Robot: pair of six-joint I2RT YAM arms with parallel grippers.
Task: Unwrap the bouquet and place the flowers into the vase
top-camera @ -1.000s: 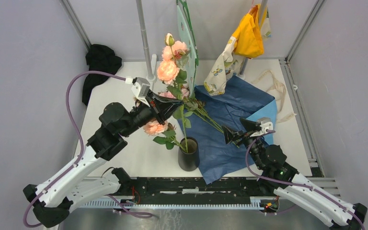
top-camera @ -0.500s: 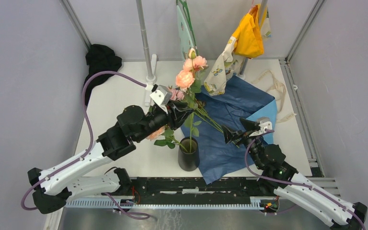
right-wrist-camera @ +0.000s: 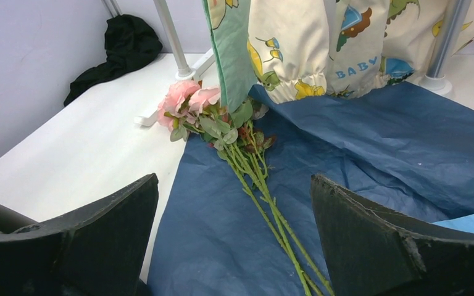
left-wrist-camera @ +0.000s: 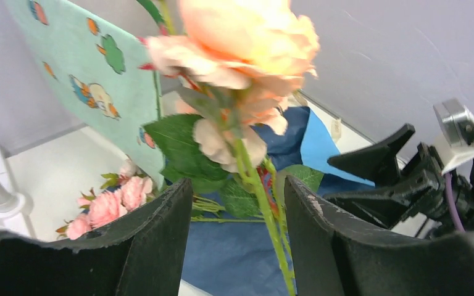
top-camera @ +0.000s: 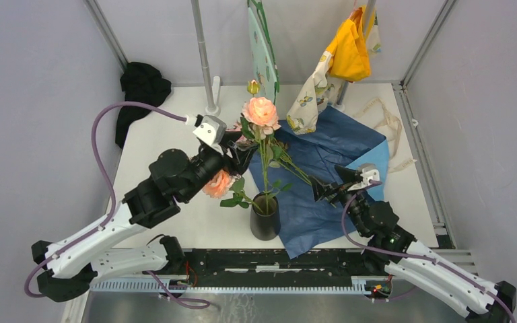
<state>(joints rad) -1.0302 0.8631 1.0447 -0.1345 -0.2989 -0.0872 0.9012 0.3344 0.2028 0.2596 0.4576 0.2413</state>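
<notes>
A black cloth heap (top-camera: 141,84) lies at the back left corner of the table (top-camera: 161,128). The left gripper (left-wrist-camera: 237,182) has its jaws spread on either side of a peach rose (top-camera: 261,110) stem; blur makes contact hard to judge. The stem drops into the black vase (top-camera: 265,219), which stands at the left edge of the dark-blue paper (right-wrist-camera: 376,142). Pink roses (right-wrist-camera: 188,98) lie on the paper's far side. The right gripper (right-wrist-camera: 234,179) hovers over the paper, jaws wide apart.

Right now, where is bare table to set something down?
Bare table between the black cloth and the left gripper; another strip right of the blue paper. Crowded around the vase and loose flowers.
</notes>
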